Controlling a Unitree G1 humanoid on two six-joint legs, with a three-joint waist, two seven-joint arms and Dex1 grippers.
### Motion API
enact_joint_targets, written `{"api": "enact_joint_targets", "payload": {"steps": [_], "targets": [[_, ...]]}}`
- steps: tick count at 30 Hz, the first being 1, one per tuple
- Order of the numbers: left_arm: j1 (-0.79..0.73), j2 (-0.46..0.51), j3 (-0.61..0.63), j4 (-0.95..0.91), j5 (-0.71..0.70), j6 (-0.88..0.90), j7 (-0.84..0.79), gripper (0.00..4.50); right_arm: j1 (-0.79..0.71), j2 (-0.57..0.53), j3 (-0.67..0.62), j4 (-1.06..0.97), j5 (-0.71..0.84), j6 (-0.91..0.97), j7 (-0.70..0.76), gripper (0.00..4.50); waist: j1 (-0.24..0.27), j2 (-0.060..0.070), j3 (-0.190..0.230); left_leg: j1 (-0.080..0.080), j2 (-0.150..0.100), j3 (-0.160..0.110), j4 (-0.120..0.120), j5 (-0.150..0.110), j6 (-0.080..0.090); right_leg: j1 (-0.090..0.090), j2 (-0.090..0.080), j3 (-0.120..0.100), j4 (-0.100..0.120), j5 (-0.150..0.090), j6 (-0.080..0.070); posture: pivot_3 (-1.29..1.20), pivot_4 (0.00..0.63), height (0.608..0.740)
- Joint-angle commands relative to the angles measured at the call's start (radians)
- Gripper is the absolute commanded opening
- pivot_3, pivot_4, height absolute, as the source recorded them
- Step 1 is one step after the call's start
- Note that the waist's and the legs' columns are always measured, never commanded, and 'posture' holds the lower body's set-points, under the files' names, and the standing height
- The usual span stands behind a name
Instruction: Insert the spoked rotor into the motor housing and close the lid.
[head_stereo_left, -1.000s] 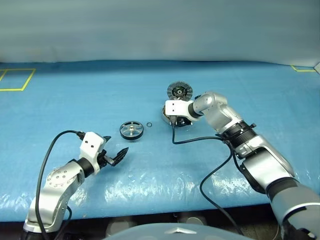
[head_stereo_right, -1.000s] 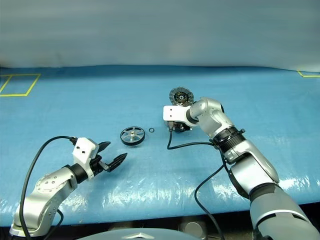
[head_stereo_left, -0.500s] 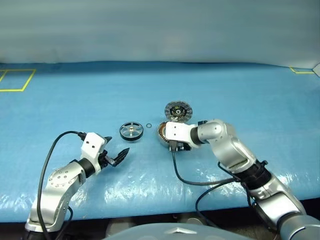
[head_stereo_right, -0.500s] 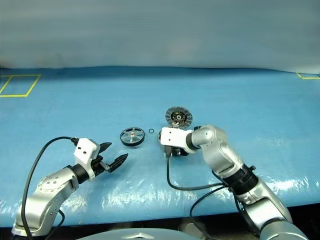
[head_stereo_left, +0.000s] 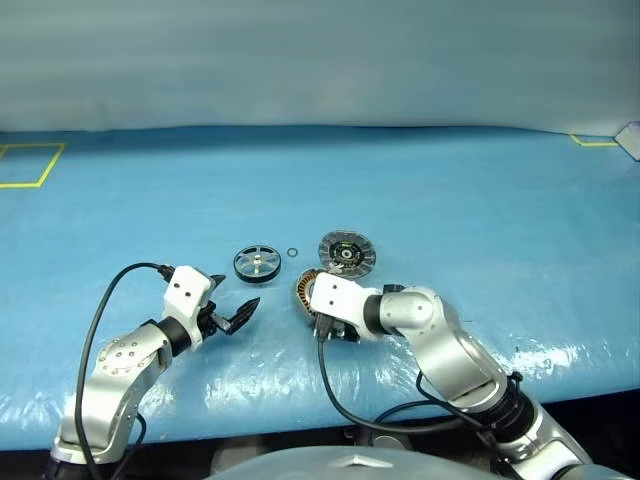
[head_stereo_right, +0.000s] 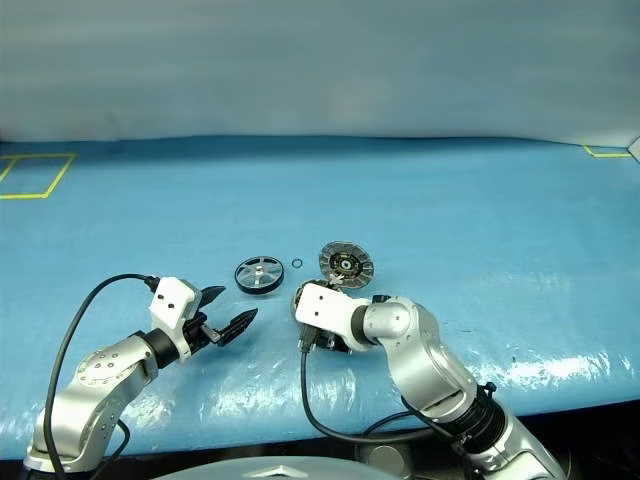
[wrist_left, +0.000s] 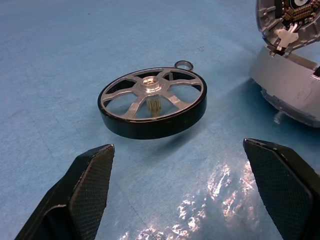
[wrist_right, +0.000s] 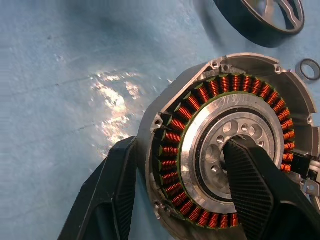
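Now the right claw (wrist_right: 180, 200) clamps the round motor housing with copper-coloured windings (wrist_right: 227, 150): one finger outside its rim, the other in its silver centre. The housing's centre holds nothing else. The left claw (head_stereo_left: 232, 315) stands with fingers wide apart, holding nothing, and the black-rimmed spoked rotor with silver hub (head_stereo_left: 257, 262) lies flat just ahead of it. A tiny grey metal ring (head_stereo_left: 292, 252) sits between the rotor and the ribbed grey lid (head_stereo_left: 347, 252). The blue surface (head_stereo_left: 500, 200) spreads bare around them; its near edge runs close behind both arms.
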Motion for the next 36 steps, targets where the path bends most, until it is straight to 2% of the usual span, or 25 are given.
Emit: {"api": "enact_joint_targets", "payload": {"steps": [1,6,12,13,20,24,36], "targets": [[-0.006,0.011,0.000,-0.019,-0.004,0.003,-0.008,4.50,0.016,0.011,0.052,0.007,0.069,0.007,-0.003,2.30,-0.001,0.000,0.000,0.000,0.001,0.000,0.000,-0.001,-0.001,0.000,0.001,0.000,0.000,0.000,0.000,0.00,0.150,0.740],[-0.014,0.013,0.001,-0.018,-0.005,0.007,-0.009,4.50,0.012,0.013,0.045,0.012,0.116,-0.003,-0.019,2.30,-0.001,0.000,0.000,0.002,0.008,0.001,0.000,-0.003,-0.005,0.000,0.009,0.001,0.000,-0.003,-0.005,0.00,0.150,0.740],[-0.010,0.014,0.002,-0.021,-0.005,0.008,-0.010,4.50,-0.018,0.006,0.027,-0.005,0.161,-0.010,-0.046,4.29,-0.002,0.000,0.001,0.003,0.011,0.000,-0.002,-0.005,-0.007,0.000,0.011,0.001,0.001,-0.003,-0.005,0.00,0.150,0.740],[-0.010,0.015,0.002,-0.021,-0.006,0.009,-0.011,4.50,-0.027,0.002,0.020,-0.012,0.174,-0.008,-0.044,4.47,-0.002,0.001,0.001,0.003,0.011,0.001,-0.002,-0.005,-0.007,-0.001,0.011,0.001,0.001,-0.003,-0.005,0.00,0.150,0.740],[-0.015,0.020,0.005,-0.020,-0.011,0.011,-0.018,4.50,-0.073,-0.011,-0.058,-0.085,0.303,0.016,-0.023,4.47,0.000,0.002,0.005,0.001,0.011,0.001,-0.001,-0.005,-0.007,-0.001,0.011,0.001,0.001,-0.005,-0.009,0.00,0.150,0.740],[-0.017,0.027,0.006,-0.020,-0.014,0.014,-0.024,4.50,-0.081,-0.039,-0.113,-0.129,0.378,0.026,-0.023,4.47,0.002,0.003,0.006,0.000,0.010,0.001,-0.001,-0.005,-0.007,-0.002,0.011,0.001,0.001,-0.003,-0.005,0.00,0.150,0.740],[-0.039,0.030,0.000,-0.011,-0.012,0.017,-0.033,4.50,-0.081,-0.097,-0.138,-0.144,0.487,-0.003,-0.076,4.47,0.010,0.003,0.007,0.000,0.010,0.001,-0.001,-0.006,-0.007,-0.002,0.011,0.002,0.000,-0.003,-0.005,0.00,0.150,0.740]]}}
